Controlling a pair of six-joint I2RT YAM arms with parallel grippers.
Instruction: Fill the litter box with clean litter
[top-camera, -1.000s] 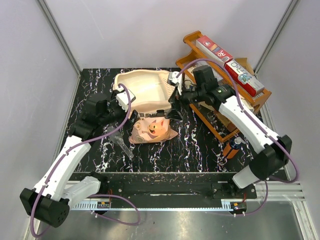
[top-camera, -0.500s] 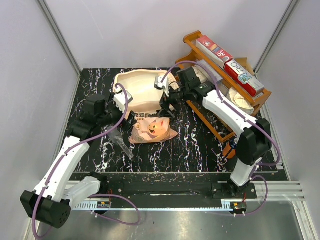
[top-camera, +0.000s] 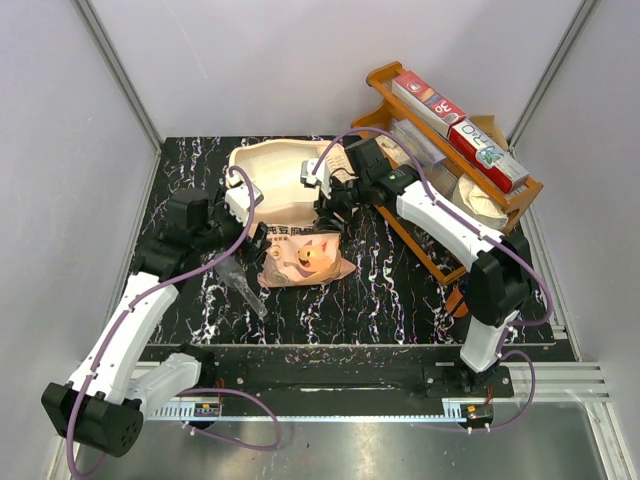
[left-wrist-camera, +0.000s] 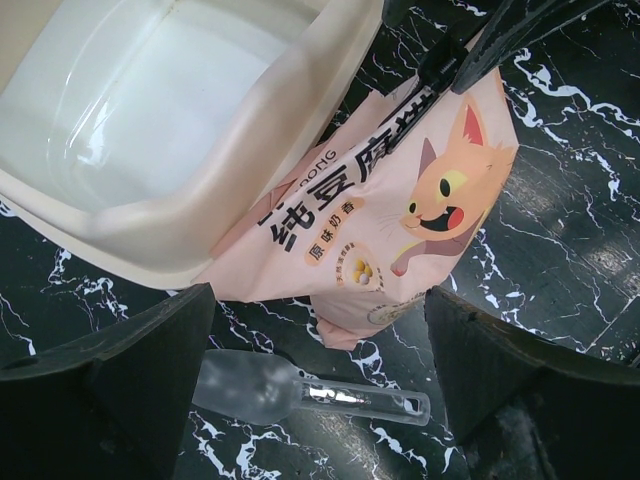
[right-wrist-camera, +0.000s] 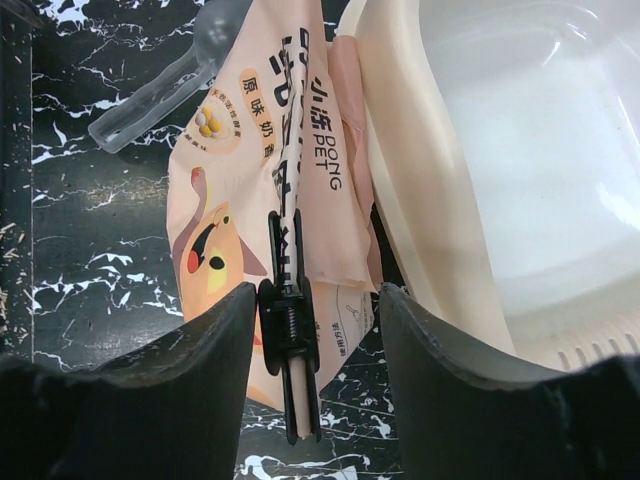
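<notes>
the litter box (top-camera: 278, 168) sits at the back of the black marbled table (top-camera: 400, 290), a little left of centre, with its slotted grille end (right-wrist-camera: 590, 352) toward the right arm. its inside shows bare, glossy cream plastic. leaning against its near wall is the pink-orange bag (top-camera: 305, 258) with the cartoon cat, lying face up on the table. the bag's top is folded over and pinched by a long black clip (right-wrist-camera: 290, 330). just in front of the bag, to the left, a clear plastic scoop (top-camera: 243, 288) lies flat on the table, apart from the box.

the right gripper (top-camera: 326, 208) hangs low over the top end of the bag, right beside the box's near wall. from its own camera, its two fingers stand either side of the black clip: one finger (right-wrist-camera: 235, 330) is right up against the clip, the other has a clear gap to it, so the jaws are apart and not clamped on anything.

the left gripper (left-wrist-camera: 315, 310) hovers over the box's near left corner and the upper left corner of the bag, its jaws spread wide with nothing between them but the view of bag and scoop below.

off to the right stands a brown wooden rack (top-camera: 378, 78), with long red-and-white boxes (top-camera: 440, 105) lying on top.
</notes>
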